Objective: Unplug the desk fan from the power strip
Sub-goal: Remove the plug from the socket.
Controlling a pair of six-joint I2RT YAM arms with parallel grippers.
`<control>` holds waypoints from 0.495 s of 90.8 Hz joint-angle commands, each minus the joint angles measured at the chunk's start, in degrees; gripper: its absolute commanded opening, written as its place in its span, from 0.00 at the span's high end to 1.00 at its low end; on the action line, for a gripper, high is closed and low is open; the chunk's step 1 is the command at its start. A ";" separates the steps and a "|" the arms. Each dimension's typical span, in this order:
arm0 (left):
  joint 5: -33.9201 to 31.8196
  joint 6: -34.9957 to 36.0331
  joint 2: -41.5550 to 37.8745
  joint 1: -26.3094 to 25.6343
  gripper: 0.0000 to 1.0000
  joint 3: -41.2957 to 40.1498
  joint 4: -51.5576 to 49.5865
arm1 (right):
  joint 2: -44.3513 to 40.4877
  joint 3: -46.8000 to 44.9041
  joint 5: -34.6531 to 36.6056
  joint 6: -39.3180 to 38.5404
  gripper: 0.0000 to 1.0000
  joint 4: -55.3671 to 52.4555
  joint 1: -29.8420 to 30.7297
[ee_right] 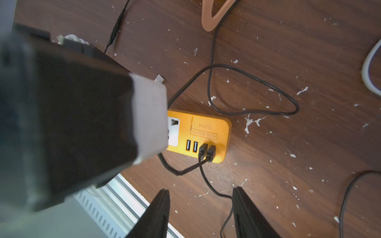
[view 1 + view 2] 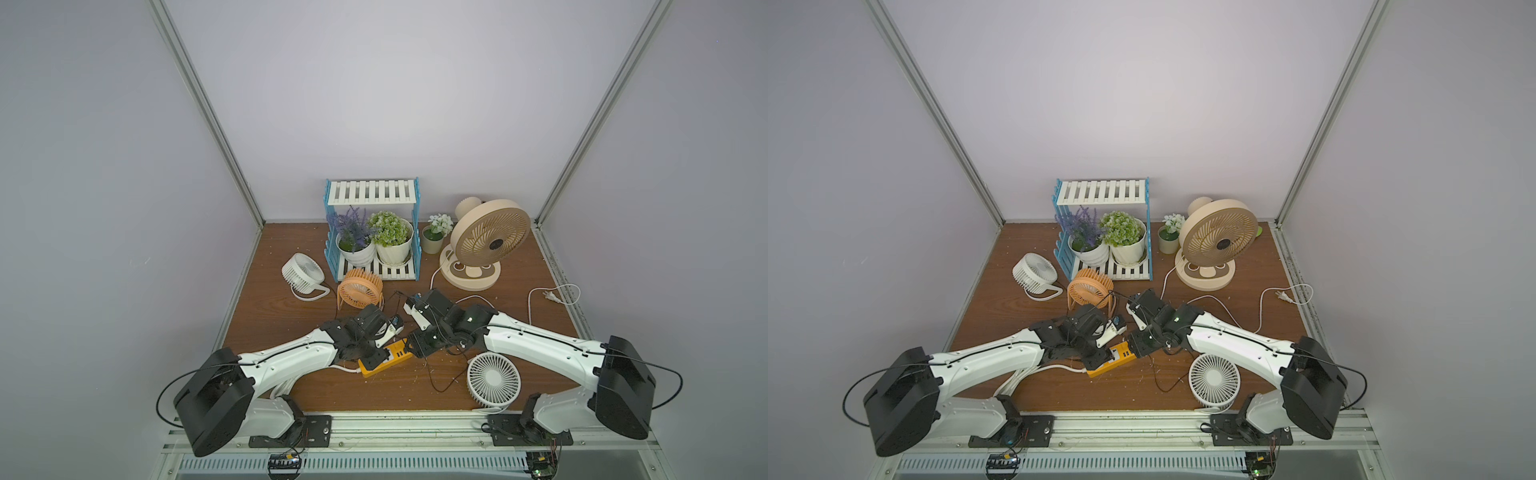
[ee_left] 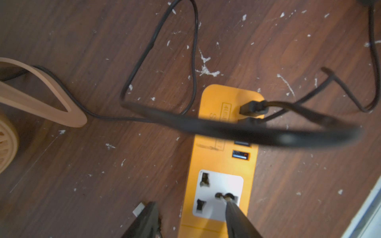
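**Power strip between two open grippers near the worktop's front edge**

Concealment: In both top views the two wrists are covering parts of the power strip (image 2: 384,360). Its USB end, cord end, front edge, part of its socket face and a length of its thick white cord (image 2: 345,368) are showing. In the right wrist view the blurred left arm (image 1: 72,113) is masking the socket end. In the left wrist view a blurred black cable (image 3: 247,131) is crossing in front of the USB ports. Which fan each black lead is feeding cannot be confirmed, though one lead is passing under the stand of the orange fan (image 2: 359,289).

Position: The strip is lying flat near the front edge of the worktop (image 2: 270,332), about midway along it. The left gripper (image 3: 187,203) is standing with jaws apart. One fingertip is over the white socket face (image 3: 222,183) and the other is over the wood just beside the strip. The right gripper (image 1: 201,189) is hanging with jaws apart, just short of the two black USB plugs (image 1: 203,149), which are both sitting in the strip. One lead is running between its fingers.

Surroundings: The dark wood-grain worktop is showing white flecks. Pale walls (image 2: 395,104) and aluminium posts (image 2: 208,112) are enclosing it. A white fan (image 2: 493,381) is lying near the front right corner, and a beige fan (image 2: 492,237) is standing toward the back right corner. A slatted shelf (image 2: 372,192) holding potted plants is standing along the back edge.
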 commanded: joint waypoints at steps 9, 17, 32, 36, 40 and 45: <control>1.23 0.28 0.50 0.61 0.44 1.59 -1.87 | 1.61 -0.85 -0.19 0.01 0.49 0.54 0.27; 1.08 0.28 0.71 0.69 0.44 1.75 -2.12 | 1.72 -1.71 -1.01 0.50 0.50 1.47 0.22; 0.96 0.10 1.17 0.84 0.44 1.99 -2.16 | 1.60 -3.29 -1.28 1.21 0.58 2.83 0.12; 0.99 0.17 1.39 0.83 0.44 2.10 -2.30 | 1.71 -3.65 -1.58 1.47 0.60 3.21 0.10; 0.94 0.22 1.67 0.85 0.44 2.31 -2.46 | 1.69 -3.93 -1.73 1.68 0.62 3.69 0.17; 1.03 0.34 2.08 0.89 0.44 2.56 -2.73 | 1.76 -4.24 -1.83 1.87 0.62 4.02 0.13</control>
